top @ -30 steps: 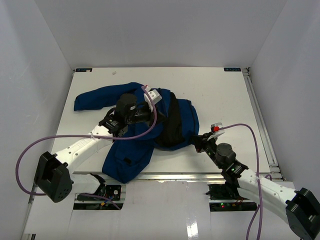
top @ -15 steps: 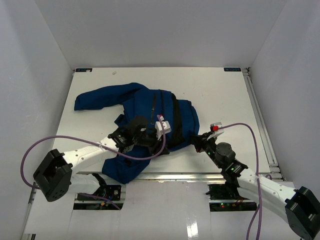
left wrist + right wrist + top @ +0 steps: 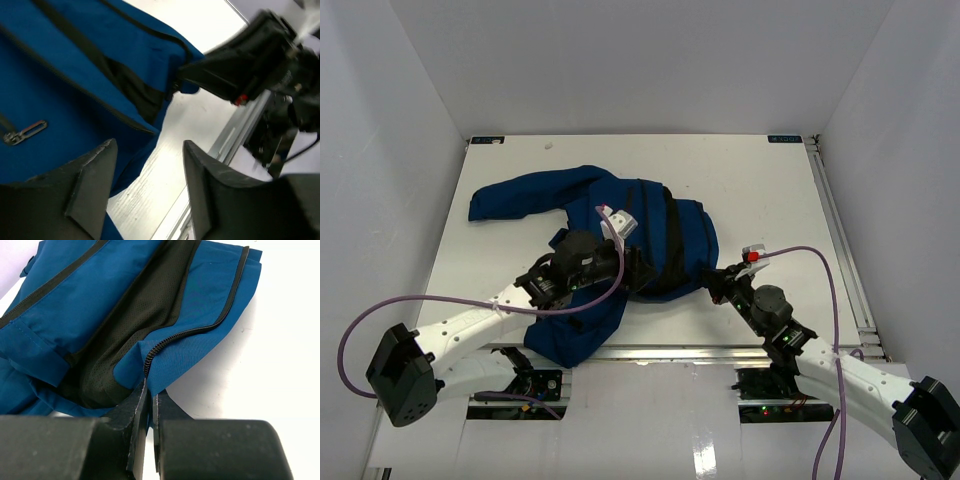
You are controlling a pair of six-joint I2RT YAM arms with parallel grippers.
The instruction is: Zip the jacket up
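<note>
The royal-blue jacket [image 3: 610, 200] lies spread on the white table, with black lining [image 3: 670, 265] showing along its right front edge. My left gripper [image 3: 638, 272] hovers over the jacket's lower middle. In the left wrist view the left gripper [image 3: 149, 145] is open and empty, with a metal zipper pull [image 3: 25, 132] on the blue cloth to its left. My right gripper [image 3: 712, 282] is at the jacket's near right corner. The right wrist view shows the right gripper [image 3: 150, 390] shut on the hem at the bottom end of the zipper teeth [image 3: 165, 342].
A metal rail [image 3: 650, 350] runs along the table's near edge just below the jacket, and another rail [image 3: 840, 235] lines the right side. White walls enclose the table. One sleeve [image 3: 505, 200] reaches toward the far left.
My left gripper went from shut to open. It swung from the jacket's upper part down toward the hem, and the left front panel now lies further over the lining. The right gripper kept its hold.
</note>
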